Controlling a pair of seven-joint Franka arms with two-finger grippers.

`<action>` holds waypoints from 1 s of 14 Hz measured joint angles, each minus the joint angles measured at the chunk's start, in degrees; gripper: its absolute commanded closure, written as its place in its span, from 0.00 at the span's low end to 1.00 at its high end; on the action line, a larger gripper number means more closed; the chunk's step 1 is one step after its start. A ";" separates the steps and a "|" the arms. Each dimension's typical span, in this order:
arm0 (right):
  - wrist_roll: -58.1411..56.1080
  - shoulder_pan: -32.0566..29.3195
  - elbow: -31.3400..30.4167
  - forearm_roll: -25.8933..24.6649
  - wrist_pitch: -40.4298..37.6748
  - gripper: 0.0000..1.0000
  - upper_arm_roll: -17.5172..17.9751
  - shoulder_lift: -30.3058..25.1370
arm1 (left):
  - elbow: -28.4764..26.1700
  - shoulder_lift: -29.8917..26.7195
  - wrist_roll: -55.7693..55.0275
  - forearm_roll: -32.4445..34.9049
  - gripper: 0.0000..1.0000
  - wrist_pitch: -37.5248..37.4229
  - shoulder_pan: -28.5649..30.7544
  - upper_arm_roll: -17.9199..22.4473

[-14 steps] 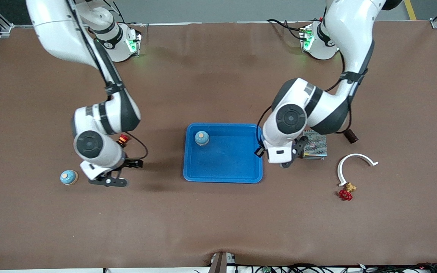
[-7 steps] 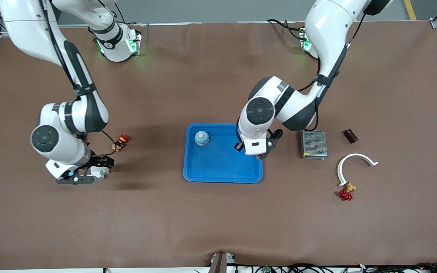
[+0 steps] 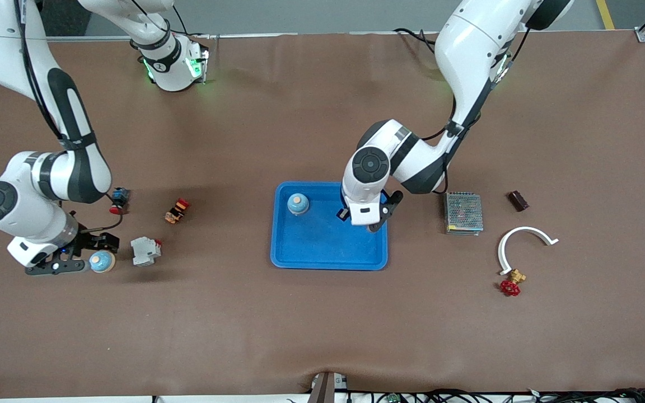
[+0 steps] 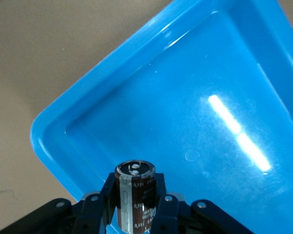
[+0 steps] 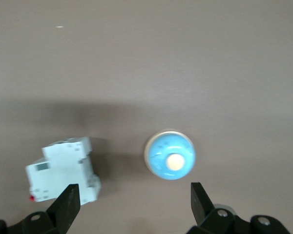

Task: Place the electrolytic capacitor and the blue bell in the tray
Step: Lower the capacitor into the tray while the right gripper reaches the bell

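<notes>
The bright blue tray (image 3: 328, 246) lies mid-table, with one blue bell (image 3: 298, 204) in its corner. My left gripper (image 3: 363, 219) hovers over the tray's end toward the left arm. It is shut on the dark brown electrolytic capacitor (image 4: 135, 192), held upright above the tray floor (image 4: 210, 97). A second blue bell (image 3: 101, 261) stands on the table toward the right arm's end. My right gripper (image 3: 58, 266) is open just beside it. In the right wrist view this bell (image 5: 170, 156) lies ahead of the open gripper (image 5: 134, 204), not between the fingers.
A white breaker (image 3: 145, 251) sits beside the second bell and also shows in the right wrist view (image 5: 63, 170). An orange-red button (image 3: 177, 210) and a red-blue part (image 3: 118, 200) lie nearby. A mesh box (image 3: 463, 212), dark block (image 3: 517, 200), white curved piece (image 3: 524, 243) and red valve (image 3: 510, 285) lie toward the left arm's end.
My right arm swung toward its end of the table, uncovering the bell and breaker. My left gripper carried the capacitor from beside the mesh box to over the tray.
</notes>
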 measured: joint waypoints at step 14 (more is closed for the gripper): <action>-0.03 -3.23 3.00 3.87 7.18 0.00 0.46 9.25 | -7.32 0.60 0.04 6.01 0.87 5.37 -0.17 0.06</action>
